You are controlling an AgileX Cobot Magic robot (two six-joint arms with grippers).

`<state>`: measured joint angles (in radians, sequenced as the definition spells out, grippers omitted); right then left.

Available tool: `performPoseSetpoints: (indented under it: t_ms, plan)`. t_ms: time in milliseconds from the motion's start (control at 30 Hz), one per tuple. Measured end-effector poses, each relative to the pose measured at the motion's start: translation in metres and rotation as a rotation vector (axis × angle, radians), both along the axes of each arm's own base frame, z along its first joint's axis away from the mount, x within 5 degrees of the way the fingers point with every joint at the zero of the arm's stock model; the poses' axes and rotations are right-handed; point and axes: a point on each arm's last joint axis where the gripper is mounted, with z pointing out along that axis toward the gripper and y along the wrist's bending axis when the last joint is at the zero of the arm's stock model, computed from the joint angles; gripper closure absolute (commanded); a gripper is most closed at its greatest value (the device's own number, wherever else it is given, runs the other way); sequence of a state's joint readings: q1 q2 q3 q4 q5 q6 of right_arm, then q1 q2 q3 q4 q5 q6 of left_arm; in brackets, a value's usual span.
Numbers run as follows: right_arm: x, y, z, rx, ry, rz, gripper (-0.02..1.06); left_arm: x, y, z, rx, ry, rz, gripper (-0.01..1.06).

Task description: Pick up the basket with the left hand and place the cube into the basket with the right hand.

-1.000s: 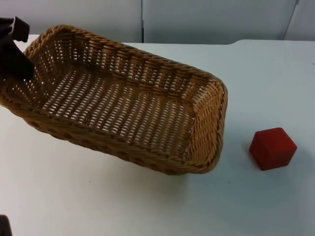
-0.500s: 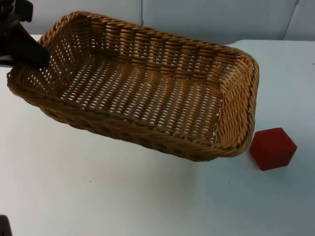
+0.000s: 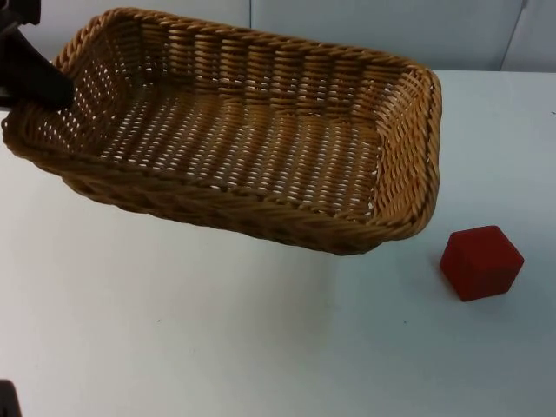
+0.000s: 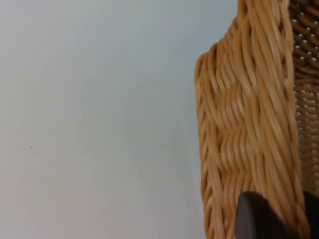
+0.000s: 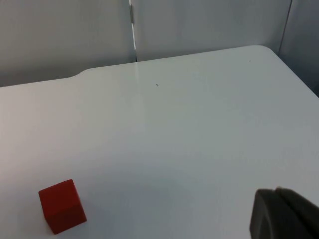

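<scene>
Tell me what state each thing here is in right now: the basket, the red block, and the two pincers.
Basket: lifted off the table, tilted, nothing inside, held by one short end.
Red block: resting on the table beside the basket, apart from it, untouched.
Left pincer: clamped on the basket's rim.
Right pincer: hovering above the table, away from the block, waiting; I cannot tell whether it is open.

Even, bright, diffuse overhead light washes the white desk (image 3: 174, 347), with only a faint soft shadow beneath the raised basket (image 3: 252, 156) and beside the red cube (image 3: 480, 262), no glare, and slight softness in the wrist views
</scene>
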<state>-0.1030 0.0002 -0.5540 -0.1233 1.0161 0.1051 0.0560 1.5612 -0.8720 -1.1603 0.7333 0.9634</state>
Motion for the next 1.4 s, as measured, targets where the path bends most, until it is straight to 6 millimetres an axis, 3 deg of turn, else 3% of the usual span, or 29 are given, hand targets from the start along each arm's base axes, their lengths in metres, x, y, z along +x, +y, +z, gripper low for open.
performPoseSetpoints:
  t_ms: [1033,1400]
  plan:
    - [0.0,0.0,0.0,-0.001,-0.004,0.0,1.05,0.0,0.0,0.0,0.003,-0.003,-0.003,1.05]
    - [0.006,0.002,0.022,-0.032,-0.249,0.032,1.05,0.0,0.0,0.0,0.003,-0.003,-0.003,1.05]
